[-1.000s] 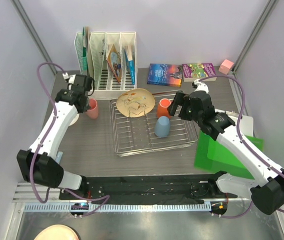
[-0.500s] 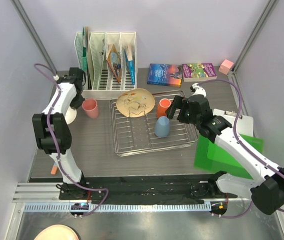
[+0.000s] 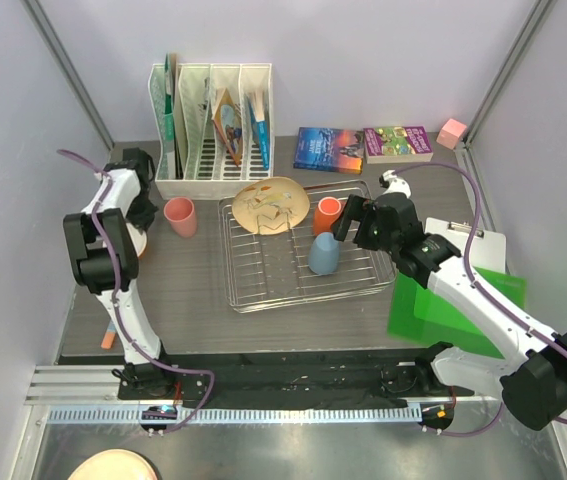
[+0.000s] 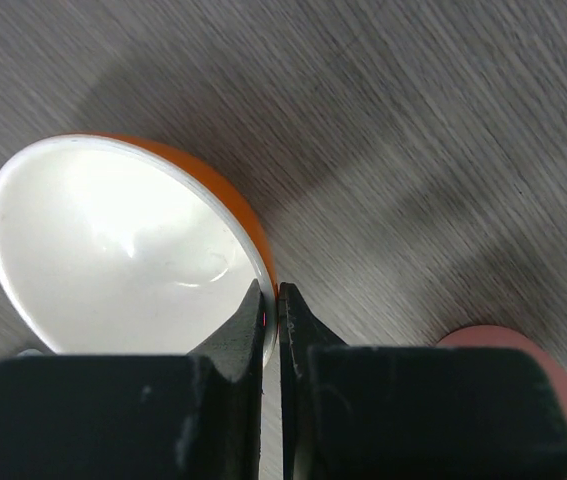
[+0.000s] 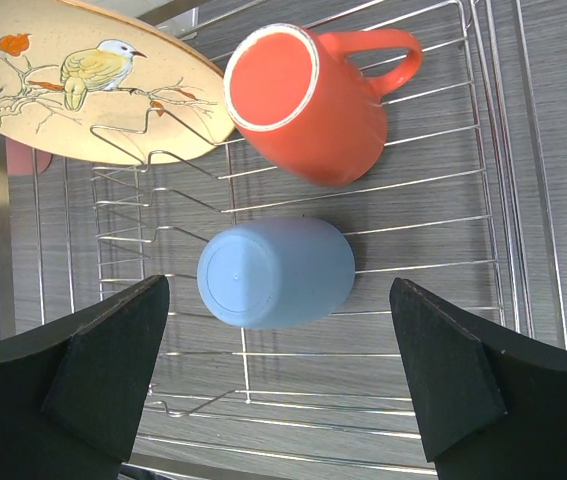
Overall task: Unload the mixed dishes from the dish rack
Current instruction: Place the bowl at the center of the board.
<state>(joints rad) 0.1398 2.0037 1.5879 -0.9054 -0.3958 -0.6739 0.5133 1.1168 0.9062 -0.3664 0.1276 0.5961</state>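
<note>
The right gripper spreads wide above the upturned grey-blue cup. An off-centre squeeze could skid it into the white-lined orange mug. The left gripper has its jaws pressed together.

Pale lilac walls on 3 sides w/ slanted grey metal posts at back corners. Dark grey wood-grain table, soft even light, faint shadows.
</note>
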